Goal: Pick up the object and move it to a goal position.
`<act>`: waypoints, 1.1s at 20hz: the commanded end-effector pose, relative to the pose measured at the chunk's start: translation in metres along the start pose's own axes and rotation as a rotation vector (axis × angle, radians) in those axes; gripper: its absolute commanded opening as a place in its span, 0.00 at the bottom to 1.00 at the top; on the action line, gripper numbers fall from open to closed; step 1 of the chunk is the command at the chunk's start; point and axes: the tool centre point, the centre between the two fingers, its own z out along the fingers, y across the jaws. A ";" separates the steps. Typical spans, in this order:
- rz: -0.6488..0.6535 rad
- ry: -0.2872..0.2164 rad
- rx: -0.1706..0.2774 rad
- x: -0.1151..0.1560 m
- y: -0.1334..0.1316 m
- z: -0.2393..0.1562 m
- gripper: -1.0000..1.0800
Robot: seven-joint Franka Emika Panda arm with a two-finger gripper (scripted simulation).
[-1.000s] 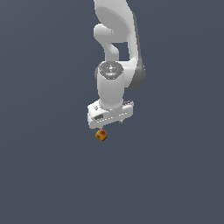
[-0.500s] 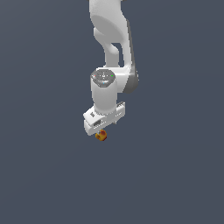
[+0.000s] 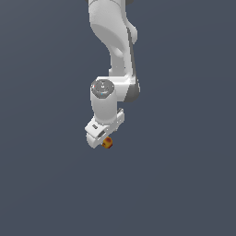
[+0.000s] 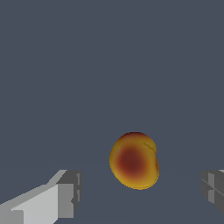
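Hovering over the ball (image 4: 134,161), the end effector (image 4: 140,192) is spread wide, fingers (image 4: 65,194) clear of it; grasping, lifting and carrying all seem left.

White robot arm (image 3: 113,41) comes down from top of picture. Round grey cap (image 3: 102,87) sits on its wrist. White gripper (image 3: 102,139) hangs at bottom end, tipped toward exterior view's left. Little orange-yellow ball (image 3: 108,143) with red spot peeks out right under gripper, touching its lower edge, on exterior view's right side of it. Fingers hidden behind white body, so can't tell how wide they stand. All around is plain dark grey-blue ground (image 3: 184,175).
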 end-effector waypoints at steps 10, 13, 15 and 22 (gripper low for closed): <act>-0.140 0.001 0.004 -0.010 0.007 0.014 0.96; -0.149 0.002 0.004 -0.010 0.007 0.014 0.96; -0.145 0.001 0.004 -0.010 0.007 0.014 0.96; -0.147 0.001 0.004 -0.011 0.006 0.033 0.96</act>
